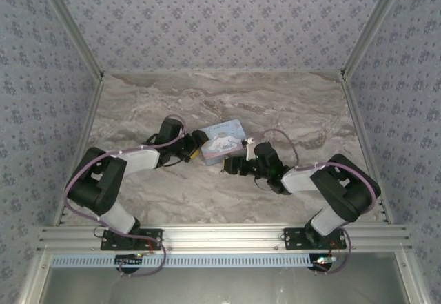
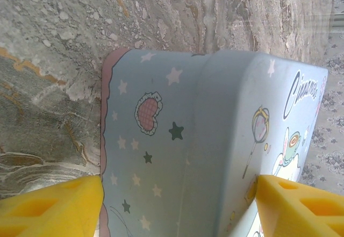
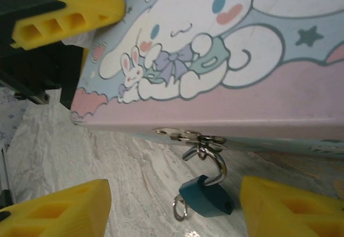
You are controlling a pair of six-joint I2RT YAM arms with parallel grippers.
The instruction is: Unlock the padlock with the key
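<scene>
Blue padlock (image 3: 207, 198) hangs from the hasp (image 3: 180, 135) of the tin (image 3: 258, 102).
Right gripper (image 3: 173, 196) open, jaws either side of padlock, not touching it; left gripper (image 2: 180, 210) clamped across the tin.

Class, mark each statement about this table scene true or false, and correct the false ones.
1. The padlock hangs from the clasp of the tin. True.
2. The right gripper is clamped on the padlock. False: its fingers stand apart on either side, not touching it.
3. The padlock is red. False: it is dark blue.
4. The left gripper holds the tin between its fingers. True.
</scene>
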